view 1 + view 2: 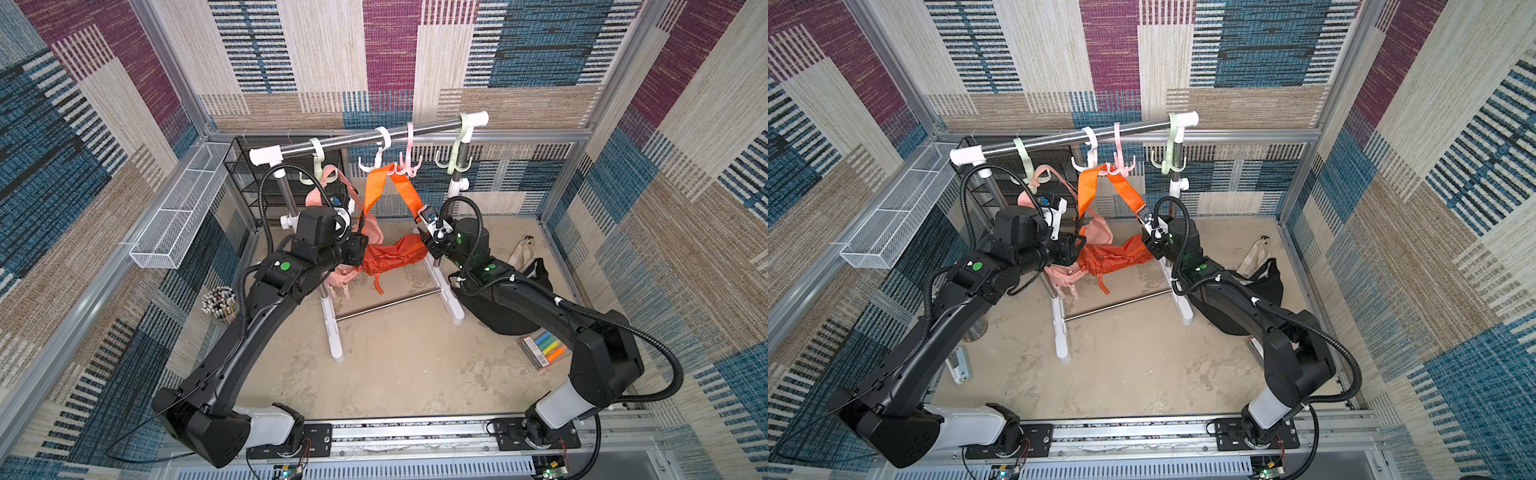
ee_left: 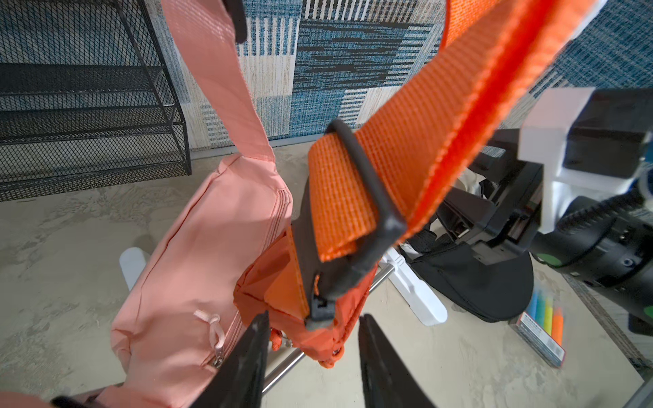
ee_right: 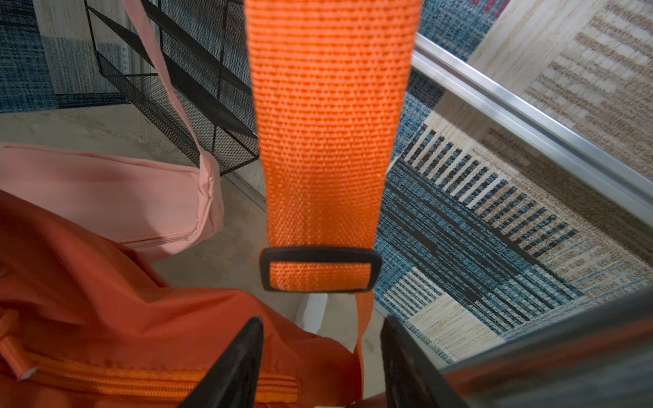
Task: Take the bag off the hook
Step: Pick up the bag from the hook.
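In both top views the orange bag (image 1: 395,254) hangs by its strap (image 1: 376,187) from the pink hook (image 1: 409,166) on the rail (image 1: 345,139). Its body is slung between the left pincer (image 1: 360,249) and the right pincer (image 1: 428,245), one at each end. The hook sits well above both pincers, roughly midway between them. A pink bag (image 1: 340,278) hangs just beyond the left pincer, touching the orange one. In the left wrist view that pincer's fingers (image 2: 247,360) stand half apart, with the bag's end between them and its black buckle (image 2: 353,247) just ahead. The cloth seems to meet neither finger, so it is not pinched, only bracketed. In the right wrist view the fingers (image 3: 403,356) also stand half apart. The bag's other end and the strap's edge lie between them with a gap beside one finger, so nothing looks clamped. The slider (image 3: 319,268) is just ahead of this pincer, and the strap rises from it. The bag looks light and limp, and its slick nylon would likely bunch and slip in a grip. The woven strap looks firmer and rougher, so it is probably the better hold. I would take it just above the buckles and lift until the loop slackens and clears the hook's upturned prong.
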Robot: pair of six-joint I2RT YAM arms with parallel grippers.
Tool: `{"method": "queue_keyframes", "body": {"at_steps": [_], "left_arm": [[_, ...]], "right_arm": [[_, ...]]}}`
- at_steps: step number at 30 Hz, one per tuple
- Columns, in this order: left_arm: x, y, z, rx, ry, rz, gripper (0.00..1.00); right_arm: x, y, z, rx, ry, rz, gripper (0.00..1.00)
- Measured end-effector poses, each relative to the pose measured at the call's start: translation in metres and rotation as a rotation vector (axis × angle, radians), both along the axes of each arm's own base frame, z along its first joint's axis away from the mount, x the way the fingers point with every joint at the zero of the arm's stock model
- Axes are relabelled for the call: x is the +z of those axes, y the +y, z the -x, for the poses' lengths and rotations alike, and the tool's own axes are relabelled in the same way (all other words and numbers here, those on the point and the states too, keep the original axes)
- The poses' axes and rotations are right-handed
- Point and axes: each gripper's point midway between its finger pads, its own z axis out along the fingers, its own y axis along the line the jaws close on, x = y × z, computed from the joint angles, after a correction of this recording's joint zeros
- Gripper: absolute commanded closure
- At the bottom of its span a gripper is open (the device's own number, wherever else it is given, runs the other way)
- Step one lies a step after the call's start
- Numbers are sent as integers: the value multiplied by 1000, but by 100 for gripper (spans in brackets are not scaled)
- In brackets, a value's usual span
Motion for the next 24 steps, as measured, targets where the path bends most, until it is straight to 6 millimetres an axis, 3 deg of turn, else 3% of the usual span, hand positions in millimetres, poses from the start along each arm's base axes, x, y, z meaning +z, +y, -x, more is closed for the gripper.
{"method": "queue_keyframes", "body": {"at_steps": [24], "left_arm": [[-5,3,-10,9,-7,-25,65]], "right_arm": [[-23,-10,-23,-65,25,39,43]]}}
